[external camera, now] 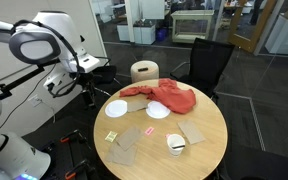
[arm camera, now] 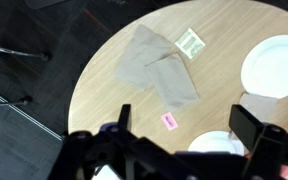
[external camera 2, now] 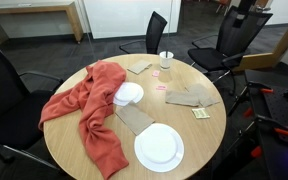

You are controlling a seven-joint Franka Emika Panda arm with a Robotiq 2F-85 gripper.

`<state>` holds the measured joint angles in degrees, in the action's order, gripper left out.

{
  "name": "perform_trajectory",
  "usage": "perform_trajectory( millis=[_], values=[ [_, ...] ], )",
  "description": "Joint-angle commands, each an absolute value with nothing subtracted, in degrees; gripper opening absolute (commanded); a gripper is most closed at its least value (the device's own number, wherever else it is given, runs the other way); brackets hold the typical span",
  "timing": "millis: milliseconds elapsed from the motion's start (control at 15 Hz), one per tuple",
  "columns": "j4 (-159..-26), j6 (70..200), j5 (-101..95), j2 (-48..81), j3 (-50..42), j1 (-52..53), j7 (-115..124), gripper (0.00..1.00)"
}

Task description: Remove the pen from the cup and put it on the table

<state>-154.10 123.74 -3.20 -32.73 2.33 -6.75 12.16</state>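
Note:
The small white cup (external camera: pixel 176 143) stands near the edge of the round light wood table (external camera: pixel 214 150). It also shows in the other exterior view (external camera 2: pixel 165 60). A short dark pen (external camera: pixel 177 140) lies in it. My gripper (external camera: pixel 94 68) hangs high off the table's side, far from the cup. In the wrist view my gripper (arm camera: pixel 185 112) is open and empty, looking down on the table (arm camera: pixel 104 90). The cup is only partly visible in the wrist view.
A red cloth (external camera: pixel 169 97) lies on the table beside two flat white plates (external camera: pixel 116 108) (external camera: pixel 158 110). Beige napkins (arm camera: pixel 159 65), a small card (arm camera: pixel 191 42) and a pink sticker (arm camera: pixel 169 120) lie below my gripper. Black chairs (external camera 2: pixel 156 30) ring the table.

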Motion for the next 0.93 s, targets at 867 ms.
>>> perform_trajectory(
  millis=[867],
  values=[
    [-136.4,148.2,-25.5,-4.2,-2.1,-15.7,45.5,1.0]
  ],
)
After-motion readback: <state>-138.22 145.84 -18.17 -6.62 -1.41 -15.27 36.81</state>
